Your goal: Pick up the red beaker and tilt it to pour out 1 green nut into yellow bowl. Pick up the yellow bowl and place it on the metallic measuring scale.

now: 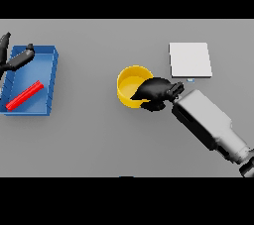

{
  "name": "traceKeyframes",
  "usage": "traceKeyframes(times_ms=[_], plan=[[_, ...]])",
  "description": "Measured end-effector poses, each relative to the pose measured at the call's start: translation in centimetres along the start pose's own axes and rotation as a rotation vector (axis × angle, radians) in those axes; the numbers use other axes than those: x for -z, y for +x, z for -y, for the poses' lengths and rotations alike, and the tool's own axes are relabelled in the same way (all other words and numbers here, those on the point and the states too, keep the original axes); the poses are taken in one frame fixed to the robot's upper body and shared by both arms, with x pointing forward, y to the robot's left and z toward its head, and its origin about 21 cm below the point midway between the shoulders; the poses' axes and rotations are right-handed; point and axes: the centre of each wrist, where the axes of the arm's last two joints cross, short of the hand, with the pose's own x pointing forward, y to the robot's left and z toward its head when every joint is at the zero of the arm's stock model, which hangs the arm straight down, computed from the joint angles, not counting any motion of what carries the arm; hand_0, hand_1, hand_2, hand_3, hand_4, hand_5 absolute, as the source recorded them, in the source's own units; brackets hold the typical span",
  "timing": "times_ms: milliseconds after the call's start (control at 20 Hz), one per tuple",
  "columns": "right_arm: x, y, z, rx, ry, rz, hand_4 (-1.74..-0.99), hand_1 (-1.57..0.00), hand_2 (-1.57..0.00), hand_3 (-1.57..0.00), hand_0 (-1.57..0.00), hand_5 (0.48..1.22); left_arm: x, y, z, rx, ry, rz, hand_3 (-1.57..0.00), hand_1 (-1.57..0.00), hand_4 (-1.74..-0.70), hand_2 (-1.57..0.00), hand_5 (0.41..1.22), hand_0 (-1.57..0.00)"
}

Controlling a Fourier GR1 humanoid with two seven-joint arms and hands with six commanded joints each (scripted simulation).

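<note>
The right hand is curling its dark fingers round the near-right rim of the one yellow bowl, which is sitting mid-table. One metallic measuring scale is lying just beyond, towards the far right edge. One red beaker is lying flat in the single blue tray at the table's left edge, where the left hand is hovering with fingers relaxed and spread.
</note>
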Motion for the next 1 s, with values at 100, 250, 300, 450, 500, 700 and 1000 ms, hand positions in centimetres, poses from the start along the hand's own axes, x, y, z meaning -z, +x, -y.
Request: traceKeyframes(times_ms=[100, 250, 300, 450, 500, 700, 1000], plan=[[-0.3, -0.4, -0.2, 0.004, -0.007, 0.018, -1.694, -1.42, -1.35, -1.16, -1.43, 1.187, 0.2, -0.2, -0.3, -0.001, 0.003, 0.0, 0.0, 0.0, -0.8, 0.0, 0.726, 0.0], [-0.5, -0.3, 0.1, 0.007, -0.011, 0.005, -1.717, -1.49, -1.45, -1.18, -1.5, 1.203, -0.2, 0.2, -0.8, -0.003, 0.003, 0.01, 0.0, 0.0, -0.81, 0.0, 0.725, 0.0], [-0.8, -0.4, 0.3, 0.0, -0.013, 0.003, -1.722, -1.51, -1.45, -1.19, -1.51, 1.207, -0.2, 0.3, -0.6, -0.003, 0.001, 0.003, 0.0, 0.0, -0.8, 0.0, 0.725, 0.0], [-1.9, -0.1, 1.5, 0.011, -0.038, 0.016, -1.731, -1.54, -1.47, -1.27, -1.54, 1.214, -0.3, 0.2, -0.1, -0.001, -0.004, 0.002, 0.0, 0.0, -0.8, 0.0, 0.723, 0.0], [-2.5, 0.0, 2.3, 0.006, -0.051, 0.009, -1.732, -1.55, -1.49, -1.33, -1.55, 1.215, -0.3, 0.1, -0.4, -0.005, 0.006, -0.003, 0.0, 0.0, -0.8, 0.0, 0.723, 0.0], [-4.9, 0.2, 5.1, -0.026, -0.087, -0.043, -1.726, -1.56, -1.54, -1.34, -1.56, 1.219, -0.1, 0.5, -0.6, -0.004, 0.005, 0.001, 0.0, 0.0, -0.8, 0.0, 0.72, 0.0], [-7.3, 0.3, 6.2, -0.023, -0.116, -0.092, -1.719, -1.57, -1.56, -1.24, -1.57, 1.22, -0.3, 0.3, -0.7, 0.0, -0.001, 0.007, 0.0, 0.0, -0.8, 0.0, 0.723, 0.0]])
